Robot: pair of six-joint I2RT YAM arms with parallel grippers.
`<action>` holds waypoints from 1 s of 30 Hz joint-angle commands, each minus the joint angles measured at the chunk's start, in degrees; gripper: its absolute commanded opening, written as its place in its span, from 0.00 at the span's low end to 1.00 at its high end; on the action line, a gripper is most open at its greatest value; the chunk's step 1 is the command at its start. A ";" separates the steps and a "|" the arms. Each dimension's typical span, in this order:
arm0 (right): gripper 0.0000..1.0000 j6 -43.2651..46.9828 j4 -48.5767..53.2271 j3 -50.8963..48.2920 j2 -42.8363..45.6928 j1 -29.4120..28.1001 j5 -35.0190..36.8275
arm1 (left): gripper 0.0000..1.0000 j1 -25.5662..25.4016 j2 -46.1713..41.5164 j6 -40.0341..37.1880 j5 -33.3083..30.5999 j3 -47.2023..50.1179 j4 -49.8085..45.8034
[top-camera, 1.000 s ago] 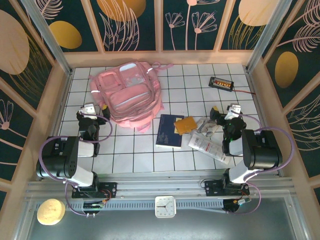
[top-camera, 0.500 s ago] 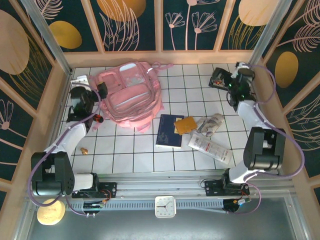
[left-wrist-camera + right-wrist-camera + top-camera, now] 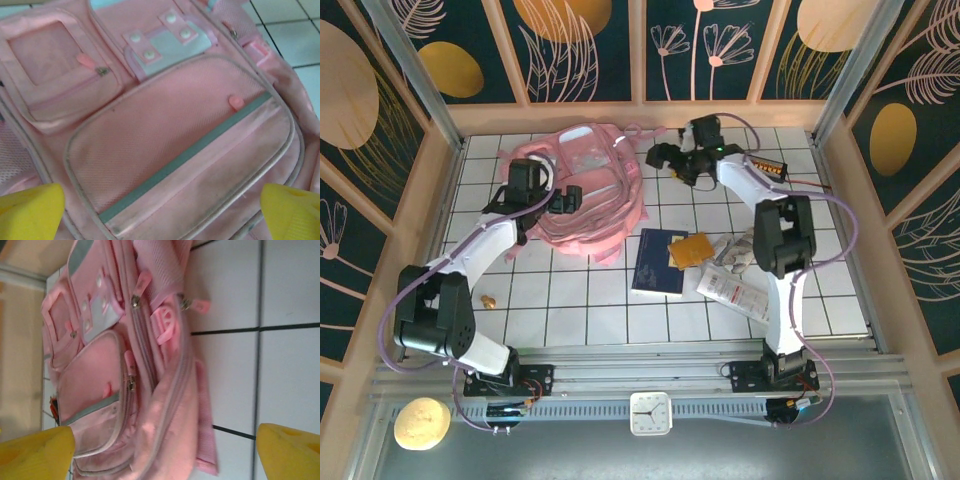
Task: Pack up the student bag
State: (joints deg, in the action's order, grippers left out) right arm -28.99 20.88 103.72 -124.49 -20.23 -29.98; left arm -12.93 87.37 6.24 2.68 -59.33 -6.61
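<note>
The student bag [image 3: 588, 190] is a pink backpack lying flat at the back left of the tiled table. My left gripper [image 3: 564, 199] hovers over the bag's left front. In the left wrist view the left gripper [image 3: 160, 215] is open, its yellow fingertips [image 3: 31, 211] wide apart over the front pocket [image 3: 175, 150] with its grey strip. My right gripper [image 3: 658, 157] is at the bag's upper right edge. In the right wrist view the right gripper [image 3: 162, 455] is open above the bag's zipped side [image 3: 165, 405] and a strap, holding nothing.
A blue book [image 3: 656, 264] with an orange card [image 3: 690, 249] on it lies right of the bag. Beside them are a crumpled wrapper [image 3: 740, 250] and a white packet [image 3: 740, 293]. A black device [image 3: 763, 167] sits at the back right. A small orange bit [image 3: 489, 299] lies front left.
Both arms have swung inward to the bag: the left from the left wall onto its front, the right from the black device to its upper right edge.
</note>
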 commanded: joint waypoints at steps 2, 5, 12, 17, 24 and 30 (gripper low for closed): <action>0.91 -3.90 2.83 4.71 -5.24 -1.62 -3.93 | 0.99 -0.86 1.39 0.88 -0.45 -1.54 -1.76; 0.86 -6.29 0.95 6.45 -8.76 -2.58 -5.59 | 0.98 -0.84 1.65 2.14 1.06 -1.39 -1.12; 0.78 -8.43 0.10 10.83 -14.56 -4.09 -6.41 | 0.95 -0.94 1.14 1.32 2.16 -1.92 -2.38; 0.66 -10.23 -1.80 11.41 -16.81 -4.73 -7.33 | 0.94 -0.91 0.87 -1.27 1.50 -2.04 -4.34; 0.27 -12.23 -4.82 10.99 -15.05 -4.91 -7.82 | 0.91 -1.08 0.72 -4.14 3.22 -2.12 -5.23; 0.15 -12.13 -5.09 9.42 -8.74 -4.73 -7.03 | 0.92 -2.22 0.43 -7.74 5.99 -3.42 -6.03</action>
State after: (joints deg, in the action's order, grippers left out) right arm -40.88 18.72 113.08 -140.20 -24.75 -36.10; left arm -14.26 88.77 1.65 6.00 -60.55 -11.27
